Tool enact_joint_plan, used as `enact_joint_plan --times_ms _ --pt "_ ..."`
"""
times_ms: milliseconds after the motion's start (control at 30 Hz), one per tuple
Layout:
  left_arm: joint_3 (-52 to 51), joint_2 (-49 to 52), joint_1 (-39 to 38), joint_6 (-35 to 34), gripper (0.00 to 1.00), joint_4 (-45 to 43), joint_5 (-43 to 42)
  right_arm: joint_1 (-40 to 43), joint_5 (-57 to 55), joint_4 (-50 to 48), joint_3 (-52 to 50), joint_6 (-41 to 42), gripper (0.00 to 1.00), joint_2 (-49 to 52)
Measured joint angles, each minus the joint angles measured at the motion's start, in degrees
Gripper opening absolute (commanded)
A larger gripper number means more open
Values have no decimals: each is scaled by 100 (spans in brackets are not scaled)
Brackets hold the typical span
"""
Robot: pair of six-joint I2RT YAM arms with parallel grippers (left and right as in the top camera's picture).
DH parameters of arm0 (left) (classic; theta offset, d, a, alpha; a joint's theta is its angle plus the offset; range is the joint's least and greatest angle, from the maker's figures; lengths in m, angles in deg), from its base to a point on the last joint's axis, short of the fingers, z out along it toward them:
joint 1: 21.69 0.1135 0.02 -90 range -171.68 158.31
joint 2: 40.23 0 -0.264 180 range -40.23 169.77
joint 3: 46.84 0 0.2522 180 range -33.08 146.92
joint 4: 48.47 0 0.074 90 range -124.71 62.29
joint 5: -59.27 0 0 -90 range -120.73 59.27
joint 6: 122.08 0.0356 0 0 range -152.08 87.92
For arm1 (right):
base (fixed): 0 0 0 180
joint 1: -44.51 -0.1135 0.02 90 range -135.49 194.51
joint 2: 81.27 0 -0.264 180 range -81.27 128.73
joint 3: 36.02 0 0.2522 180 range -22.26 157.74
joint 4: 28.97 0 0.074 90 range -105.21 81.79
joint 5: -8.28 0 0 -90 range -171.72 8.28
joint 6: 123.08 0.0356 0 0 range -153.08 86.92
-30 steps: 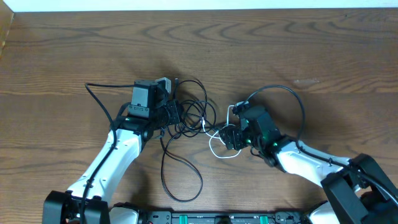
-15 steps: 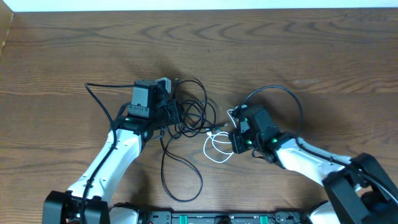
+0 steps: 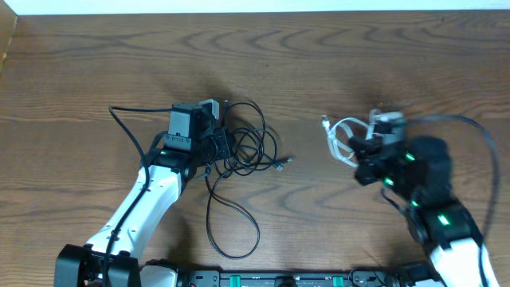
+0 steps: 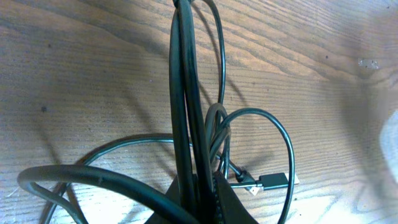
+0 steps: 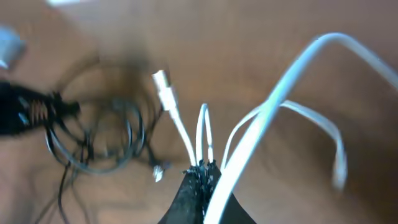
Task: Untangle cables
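Black cables [image 3: 249,143] lie in a tangle left of centre, one long loop [image 3: 231,231] trailing toward the front edge and a small connector [image 3: 283,163] at the tangle's right. My left gripper [image 3: 217,145] is shut on black strands at the tangle's left side. In the left wrist view the black cables [image 4: 186,93] run up from my left gripper [image 4: 202,180], near a connector [image 4: 273,182]. The white cable [image 3: 344,137] hangs in loops, apart from the tangle, with my right gripper [image 3: 365,155] shut on it. The right wrist view shows my right gripper [image 5: 202,168], the white cable [image 5: 280,99] and its plug [image 5: 163,84].
The wooden table [image 3: 335,64] ends at a white strip along the back. Thick black arm cords [image 3: 466,121] arc beside the left arm [image 3: 119,119] and over the right arm. The black tangle [image 5: 93,143] shows blurred at the left of the right wrist view.
My right gripper closed on the white cable and carried it right and back, out of the black tangle. The left gripper and the black cables stayed put.
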Motion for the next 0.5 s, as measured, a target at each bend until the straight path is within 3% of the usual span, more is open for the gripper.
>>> enact_joint_plan --times_ms 200,500 --pt "0 0 0 0 8 0 0 446 -697 291 229 -87 1 -1102" --pt "0 0 0 -4 8 2 0 955 -2260 787 1805 -452 1 -645"
